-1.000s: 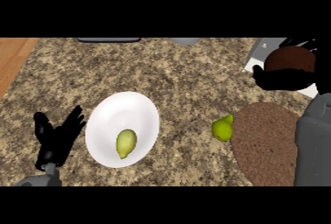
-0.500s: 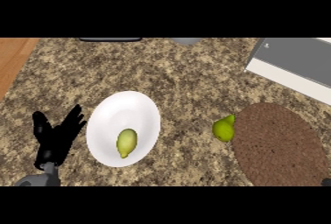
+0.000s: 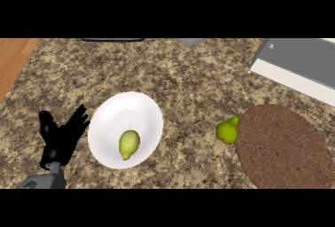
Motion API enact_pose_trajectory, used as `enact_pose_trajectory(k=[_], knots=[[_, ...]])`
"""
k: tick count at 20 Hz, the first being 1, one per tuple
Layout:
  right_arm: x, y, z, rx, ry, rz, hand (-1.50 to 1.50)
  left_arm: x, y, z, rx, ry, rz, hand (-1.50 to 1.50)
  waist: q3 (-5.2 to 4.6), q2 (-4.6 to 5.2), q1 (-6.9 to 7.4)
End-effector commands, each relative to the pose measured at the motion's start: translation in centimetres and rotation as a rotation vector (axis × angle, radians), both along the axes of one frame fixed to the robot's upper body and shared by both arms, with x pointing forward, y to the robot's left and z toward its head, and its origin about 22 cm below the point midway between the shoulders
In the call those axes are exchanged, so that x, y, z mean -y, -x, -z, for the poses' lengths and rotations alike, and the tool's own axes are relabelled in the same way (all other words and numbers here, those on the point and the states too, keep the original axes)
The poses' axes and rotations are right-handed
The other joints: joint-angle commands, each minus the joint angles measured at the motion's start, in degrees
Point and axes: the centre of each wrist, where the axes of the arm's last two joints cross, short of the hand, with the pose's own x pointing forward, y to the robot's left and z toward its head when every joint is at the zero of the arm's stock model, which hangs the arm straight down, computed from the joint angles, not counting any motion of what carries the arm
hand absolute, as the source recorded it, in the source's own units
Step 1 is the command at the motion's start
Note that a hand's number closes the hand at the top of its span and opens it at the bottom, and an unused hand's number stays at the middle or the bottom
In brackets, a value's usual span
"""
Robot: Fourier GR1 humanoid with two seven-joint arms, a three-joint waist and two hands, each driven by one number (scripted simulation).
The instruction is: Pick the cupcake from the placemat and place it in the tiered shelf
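At lower left, the left hand (image 3: 60,141) is shown released, fingers up, beside a white plate (image 3: 142,111) bearing a green fruit (image 3: 129,144). At lower right lies the bare placemat (image 3: 285,148), a pear (image 3: 227,131) at its edge; the tiered shelf (image 3: 301,64) occupies upper right. The cupcake is not seen.

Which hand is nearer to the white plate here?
Left. The left hand rests open just beside the white plate, at its left edge. The right hand is out of view.

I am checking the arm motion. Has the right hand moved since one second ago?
Yes. It was over the shelf at the upper right, beyond the brown placemat; now it shows nowhere in the head view.
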Motion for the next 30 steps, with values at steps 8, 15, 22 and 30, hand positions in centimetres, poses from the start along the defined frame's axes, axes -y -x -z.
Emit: enact_pose_trajectory(k=[8, 15, 22, 30], knots=[[6.2, -3.1, 0.8, -0.114, 0.042, -0.067, 1.50, -0.6, -0.2, 0.5, -0.001, 0.001, 0.011, 0.00, -0.05, 0.22, 0.09], [7.6, -5.8, 3.7, -0.101, 0.076, -0.034, 1.50, -0.6, -0.5, 0.4, 0.001, 0.018, 0.026, 0.00, -0.04, 0.49, 0.93], [9.3, -6.7, 6.8, -0.102, 0.098, -0.006, 1.50, 2.1, -0.4, -0.4, 0.000, -0.001, 0.035, 0.00, 0.03, 0.69, 1.56], [9.9, -7.0, 6.0, -0.065, 0.090, -0.046, 1.50, 0.2, -0.6, -0.7, 0.019, -0.013, 0.025, 0.00, 0.01, 0.77, 1.79]])
